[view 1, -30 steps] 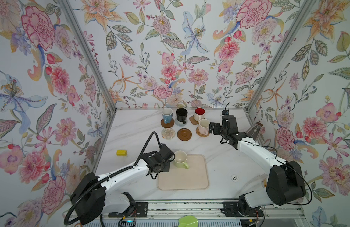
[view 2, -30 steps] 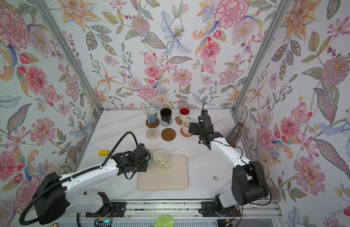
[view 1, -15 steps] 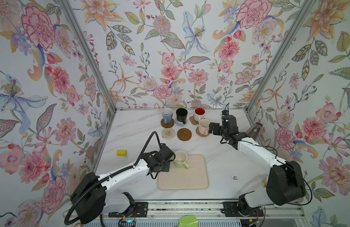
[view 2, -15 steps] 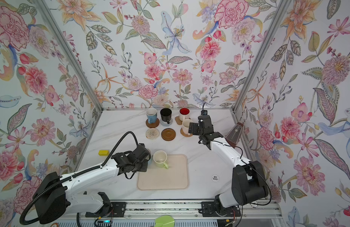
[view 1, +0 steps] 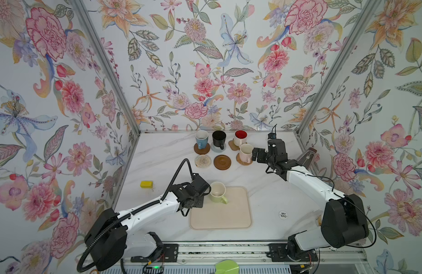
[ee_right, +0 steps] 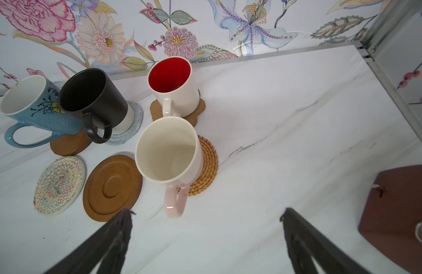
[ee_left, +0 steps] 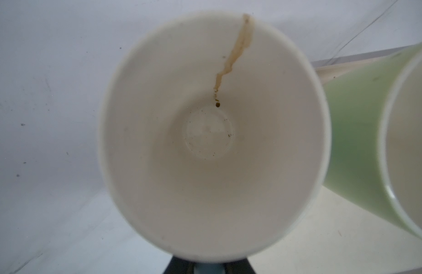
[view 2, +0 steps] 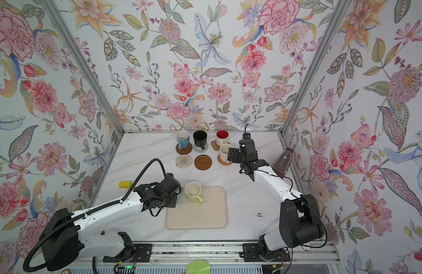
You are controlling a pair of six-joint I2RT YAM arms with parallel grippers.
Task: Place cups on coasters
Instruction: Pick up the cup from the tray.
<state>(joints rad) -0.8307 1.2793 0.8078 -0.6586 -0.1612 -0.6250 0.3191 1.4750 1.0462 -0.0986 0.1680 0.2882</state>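
While the left end effector is clamped shut on a light blue cup, that cup sits just beside the pale green cup, which stands upright on the far left corner of the beige tray. The gripped cup is white inside with a brown drip stain. Whether it is lifted off the worktop cannot be told.

The right end effector is spread wide and empty, near the handle of the pale pink cup on the golden rattan coaster. Further back, three cups stand on coasters:
- the red-lined white cup on the tan coaster
- the black cup on the grey coaster
- the patterned blue cup on a dark brown coaster

The cream woven coaster and the second brown disc lie bare.
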